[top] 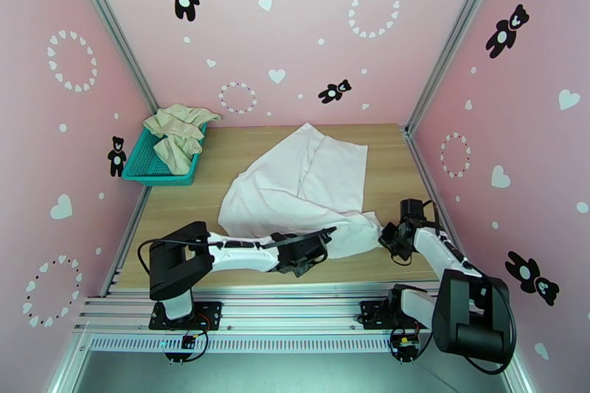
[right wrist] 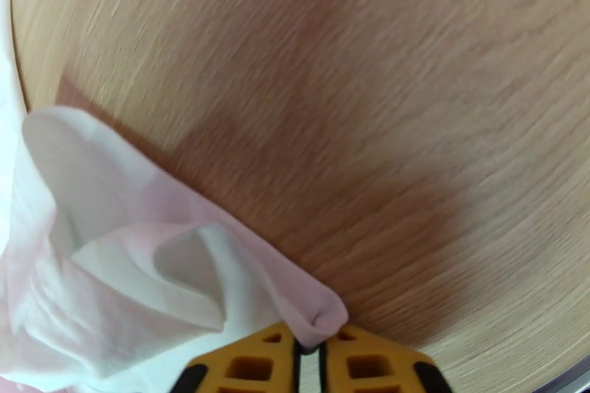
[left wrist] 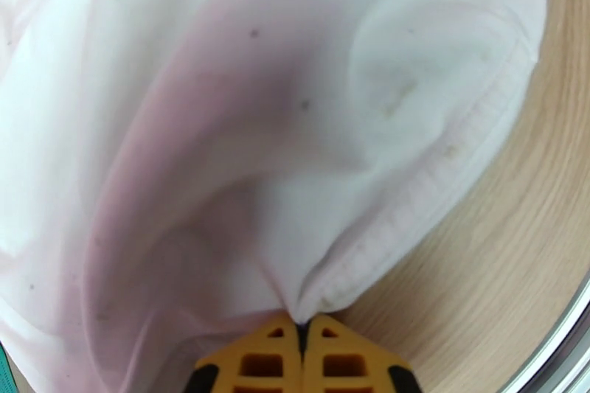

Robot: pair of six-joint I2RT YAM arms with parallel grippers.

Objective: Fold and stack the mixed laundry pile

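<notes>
The left jaws are pressed together with no gap between their yellow fingertips (left wrist: 258,361), and a pinch of hemmed edge from the white cloth T-shirt (top: 302,181) is caught in the seam between them. From that pinch the fabric rises and billows away in the left wrist view, its stitched hem curving off to the right above bare wood. The right jaws are all but closed, with only a thin slit between the tips, and a small rolled corner of the same T-shirt is clamped there. In the right wrist view the rest of that corner bunches in loose folds to the left.

From above, the two pinches sit near each other at the near-right part of the shirt, with gathered cloth between them. The left arm (top: 236,251) lies low and stretches rightward from its base along the near edge. The right arm (top: 435,247) is bent, with its wrist turned in toward the shirt's near-right corner.

The T-shirt spreads from there across the middle of the light wooden surface (top: 214,166), partly folded over itself, and its far end reaches toward the back wall.

The cream-beige cloth garment (top: 177,133) lies crumpled, well apart from the shirt. It is heaped in a teal plastic mesh basket (top: 151,166) at the far-left corner and spills over the basket's rim. Pink walls (top: 310,26) printed with black bears and white hearts enclose the surface on three sides.
</notes>
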